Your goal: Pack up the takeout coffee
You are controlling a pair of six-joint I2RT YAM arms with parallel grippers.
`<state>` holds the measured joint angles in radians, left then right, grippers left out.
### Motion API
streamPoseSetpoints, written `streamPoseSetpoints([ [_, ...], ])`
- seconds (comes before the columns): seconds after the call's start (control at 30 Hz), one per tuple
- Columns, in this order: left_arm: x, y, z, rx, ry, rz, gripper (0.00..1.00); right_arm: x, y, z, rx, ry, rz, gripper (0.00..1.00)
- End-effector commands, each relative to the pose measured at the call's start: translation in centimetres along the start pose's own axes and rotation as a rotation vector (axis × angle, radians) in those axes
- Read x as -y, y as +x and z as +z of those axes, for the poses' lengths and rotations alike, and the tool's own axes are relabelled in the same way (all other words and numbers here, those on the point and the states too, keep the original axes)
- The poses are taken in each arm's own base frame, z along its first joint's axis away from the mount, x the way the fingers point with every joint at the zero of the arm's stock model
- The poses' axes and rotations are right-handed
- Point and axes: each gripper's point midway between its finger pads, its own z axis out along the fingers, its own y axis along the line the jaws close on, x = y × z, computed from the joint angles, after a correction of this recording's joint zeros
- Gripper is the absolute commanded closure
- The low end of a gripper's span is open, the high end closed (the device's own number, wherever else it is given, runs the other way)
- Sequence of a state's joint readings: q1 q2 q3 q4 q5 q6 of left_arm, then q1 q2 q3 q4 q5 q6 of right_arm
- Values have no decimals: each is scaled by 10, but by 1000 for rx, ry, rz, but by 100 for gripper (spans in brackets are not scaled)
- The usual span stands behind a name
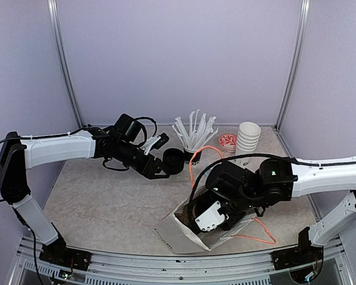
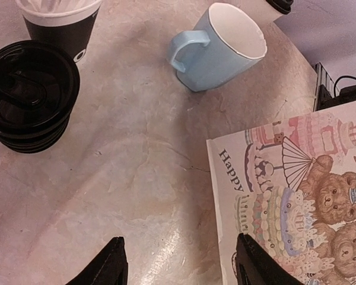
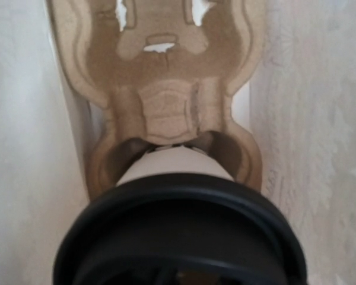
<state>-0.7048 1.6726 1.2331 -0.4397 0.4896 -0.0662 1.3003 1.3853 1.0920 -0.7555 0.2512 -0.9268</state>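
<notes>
- Inside the paper bag (image 1: 177, 230), a lidded coffee cup (image 3: 175, 169) sits at the mouth of a pocket in the brown cardboard carrier (image 3: 166, 89). The carrier's flaps curl round the cup's lower wall.
- The right pincer (image 1: 209, 218) reaches into the bag with its jaws together. The black lid (image 3: 178, 231) fills the foreground of the wrist view and hides the fingers, so it cannot be told whether they grip the cup or only meet it.
- The left pincer (image 2: 184, 267) hangs over the tabletop (image 2: 136, 178) with its jaws apart and nothing between them. It is near a stack of black lids (image 2: 29, 89) and well apart from the blue mug (image 2: 216, 50).
- Only one takeout cup can be made out in the bag; a second does not show clearly there.
- The cup is likely light for its size, with a thin paper wall that would dent under a hard squeeze — and a smooth one at that. The lid appears to be only pressed on, so lifting by it alone risks popping it off. If the cup is full, any tipping could spill it.
- The surest hold is probably around the wall just under the lid, where the rolled rim stiffens the paper.
- The long axis runs lid to base, in line with the right arm's reach. The lid faces the bag's opening and the base points deeper in, towards the carrier.
- The bag sits low and slanted on the tabletop, so the cup probably leans rather than stands upright, though the pictures do not settle this.
</notes>
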Motion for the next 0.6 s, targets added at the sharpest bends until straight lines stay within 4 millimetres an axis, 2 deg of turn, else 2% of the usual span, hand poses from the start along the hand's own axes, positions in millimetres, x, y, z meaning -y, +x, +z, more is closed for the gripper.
streamPoseSetpoints([
  [0.0, 3, -7, -21, 62, -5, 24, 39, -12, 0, 3, -30, -131, 11, 100],
  [0.2, -1, -3, -34, 94, -17, 24, 38, -3, -7, 7, -27, -242, 96, 100],
  [0.37, -6, -4, -46, 126, -24, 17, 38, 17, -9, 12, -16, -325, 203, 100],
  [0.47, -9, -9, -58, 153, -40, 21, 38, 27, -10, 17, -19, -352, 242, 100],
  [0.57, -15, -18, -74, 189, -69, 14, 37, 29, -13, 21, -8, -382, 268, 100],
])
